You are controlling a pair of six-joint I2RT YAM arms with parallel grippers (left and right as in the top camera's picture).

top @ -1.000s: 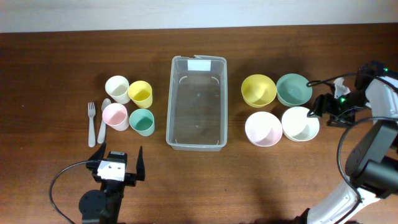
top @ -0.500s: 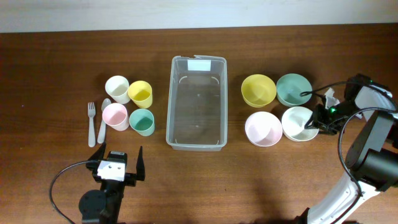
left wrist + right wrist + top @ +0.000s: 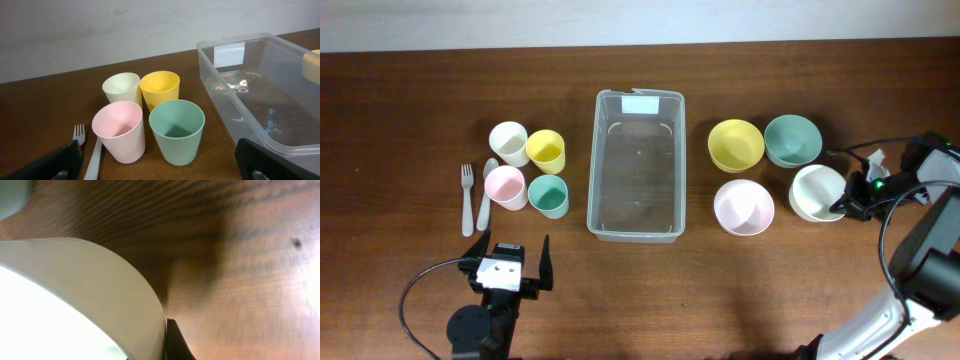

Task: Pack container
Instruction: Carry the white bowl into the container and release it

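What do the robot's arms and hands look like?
The left arm is black, with a white block behind its left hand, black fingers and a looping black cable. The right arm mixes black and white shells, with black cables and a small green light near its right hand.

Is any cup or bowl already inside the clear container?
No, the container is empty: only its bare clear bottom shows in the overhead view.

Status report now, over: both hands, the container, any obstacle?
Left hand open, holding nothing. Right hand closed on white bowl rim. Container empty. Pink bowl sits between white bowl and container.
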